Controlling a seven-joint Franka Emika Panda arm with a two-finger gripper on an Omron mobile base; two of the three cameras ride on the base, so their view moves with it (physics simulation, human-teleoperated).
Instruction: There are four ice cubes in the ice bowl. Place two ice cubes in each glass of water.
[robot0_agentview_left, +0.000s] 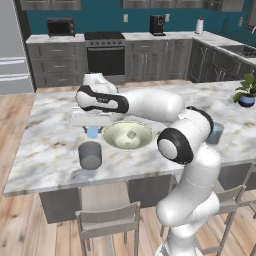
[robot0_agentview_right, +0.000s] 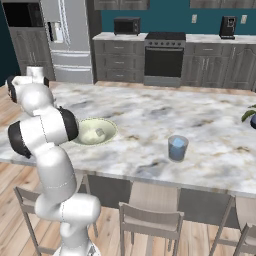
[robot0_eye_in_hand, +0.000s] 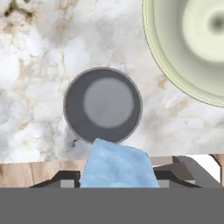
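Marble island counter (robot0_agentview_left: 55, 145) carries everything; the white arm reaches left across it. Ice bowl (robot0_agentview_left: 127, 136), wide and pale yellow-green, sits near the counter's near edge with one ice cube (robot0_agentview_left: 131, 134) visible inside; whether more lie in it cannot be told. One glass (robot0_agentview_left: 90, 155) stands just left of the bowl, close to the near edge, and looks empty of ice from above in the hand view (robot0_eye_in_hand: 103, 105). The other glass (robot0_agentview_right: 177, 148) is well apart to the right, bluish inside; an ice cube lies in it. Risk, as I judge it: the held cube hangs over the glass's near rim rather than its centre, so a release here could clip the rim and bounce onto the counter or off the edge. The gripper (robot0_eye_in_hand: 117, 181) hovers above the left glass, fingers clamped on a pale-blue ice cube (robot0_eye_in_hand: 117, 165), seen also from the left base view (robot0_agentview_left: 93, 132).
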